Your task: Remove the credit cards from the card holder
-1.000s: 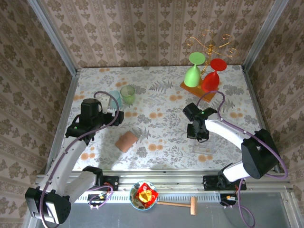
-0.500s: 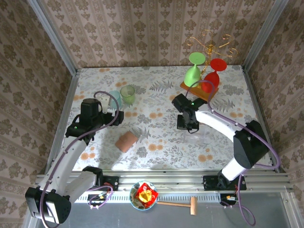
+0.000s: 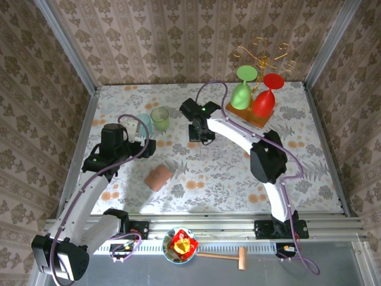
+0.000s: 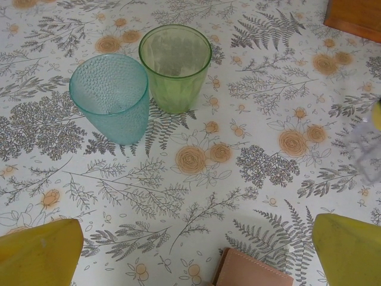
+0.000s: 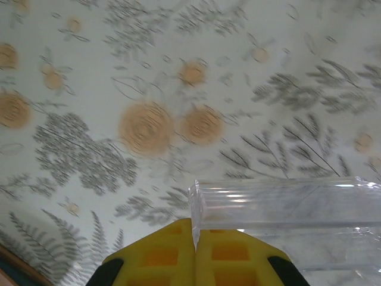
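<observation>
My right pincer (image 5: 195, 238) is clamped tight on the edge of a clear plastic piece (image 5: 286, 208), above the floral desk (image 5: 89, 89) toward its far middle. My left pincer (image 4: 193, 253) gapes wide high up, behind and to the left of the card holder (image 4: 253, 271), which lies folded on the desk. 2 cups, the teal cup (image 4: 110, 98) and the green cup (image 4: 175, 65), stand beyond.

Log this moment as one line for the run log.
left gripper open, empty | right gripper shut on clear plastic box | card holder closed, untouched
</observation>
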Controlling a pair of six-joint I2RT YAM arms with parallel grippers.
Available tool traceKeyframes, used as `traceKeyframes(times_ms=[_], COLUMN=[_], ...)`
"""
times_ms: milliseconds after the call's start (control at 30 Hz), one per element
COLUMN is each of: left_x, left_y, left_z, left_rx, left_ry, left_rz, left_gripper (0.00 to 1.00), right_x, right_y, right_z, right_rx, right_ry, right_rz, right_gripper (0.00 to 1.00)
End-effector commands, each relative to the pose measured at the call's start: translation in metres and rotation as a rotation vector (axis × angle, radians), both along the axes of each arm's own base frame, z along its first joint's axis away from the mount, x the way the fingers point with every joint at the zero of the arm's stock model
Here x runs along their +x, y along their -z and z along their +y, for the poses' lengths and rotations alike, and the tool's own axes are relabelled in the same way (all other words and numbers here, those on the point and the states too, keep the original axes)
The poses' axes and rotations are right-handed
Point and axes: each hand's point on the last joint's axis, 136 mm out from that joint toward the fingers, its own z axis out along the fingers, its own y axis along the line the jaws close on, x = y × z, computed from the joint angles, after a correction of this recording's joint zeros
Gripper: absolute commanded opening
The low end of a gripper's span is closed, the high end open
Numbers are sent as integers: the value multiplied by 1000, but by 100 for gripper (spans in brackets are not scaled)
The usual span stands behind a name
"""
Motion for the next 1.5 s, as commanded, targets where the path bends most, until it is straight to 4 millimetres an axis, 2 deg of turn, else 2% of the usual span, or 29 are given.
traceKeyframes(times_ms=[0, 333, 867, 1133, 1467], left_x=[0, -1, -3, -3, -4], left_y=[-1, -2, -4, -3, -2], left_z=[-1, -2, -1, -1, -1], left_rx=[-26, -30, -23, -20, -18], left_ry=[0, 5, 8, 8, 10], left_rz=[-8, -10, -18, -16, -12], left_gripper=[100, 99, 99, 99, 99], right_x=[4, 27, 36, 38, 41], right_y=[1, 14, 40, 42, 26], right_z=[-1, 22, 24, 27, 22], right_rx=[-69, -52, -87, -74, -83], right_ry=[-23, -38, -16, -10, -4], right_rz=[25, 29, 36, 34, -4], right_gripper=[0, 0, 3, 11, 17])
